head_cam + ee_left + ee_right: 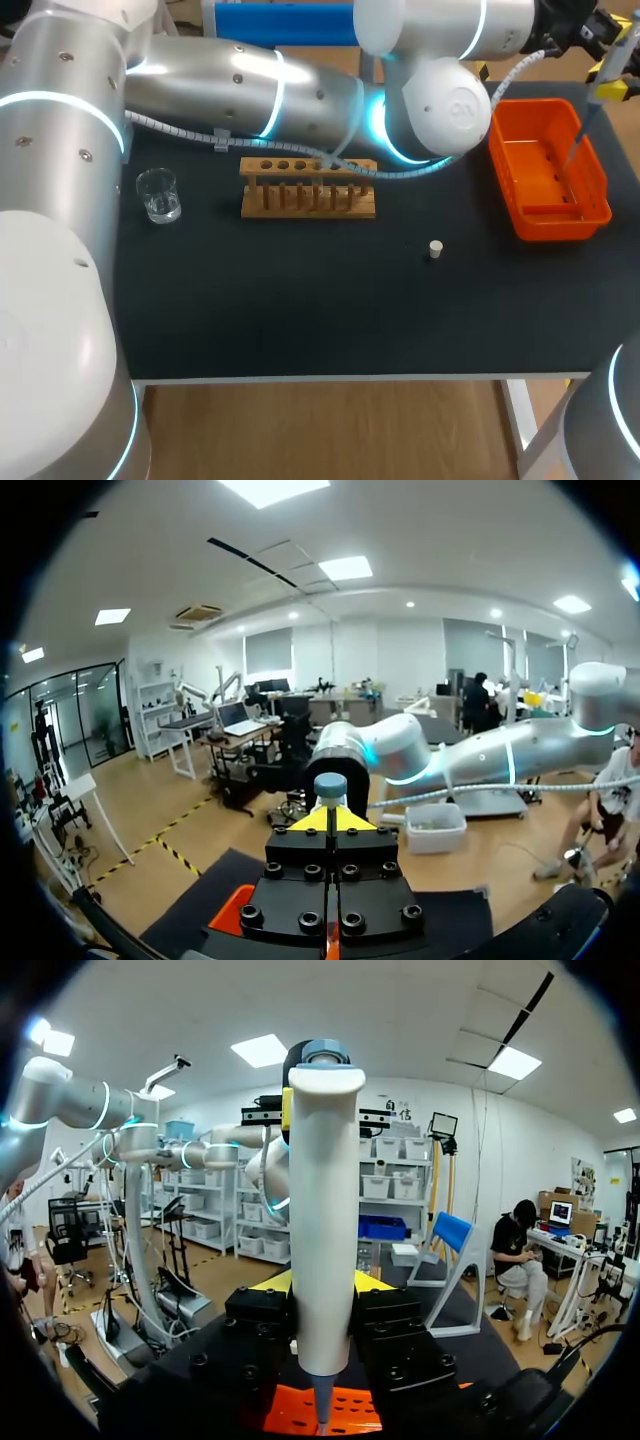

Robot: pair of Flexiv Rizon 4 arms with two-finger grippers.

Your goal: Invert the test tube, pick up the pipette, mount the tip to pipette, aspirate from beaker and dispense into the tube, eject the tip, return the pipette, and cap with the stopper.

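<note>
My right gripper (322, 1290) is shut on the white pipette (324, 1210), which it holds upright. The pipette's slender lower end (578, 140) points down into the orange bin (530, 215). My left arm reaches across the table. Its gripper (330, 820) is shut and empty, with its yellow tips right at the pipette's grey-blue top button (330, 785). In the head view that left gripper (597, 28) is at the far right, above the pipette (608, 88). A clear test tube (334, 170) seems to stand in the wooden rack (308, 190). The white stopper (435, 248) lies on the mat.
A glass beaker (158, 195) stands at the left of the black mat. The left arm's elbow (450, 100) and its cable hang over the rack's right end. The orange bin (340, 1410) lies directly under the pipette.
</note>
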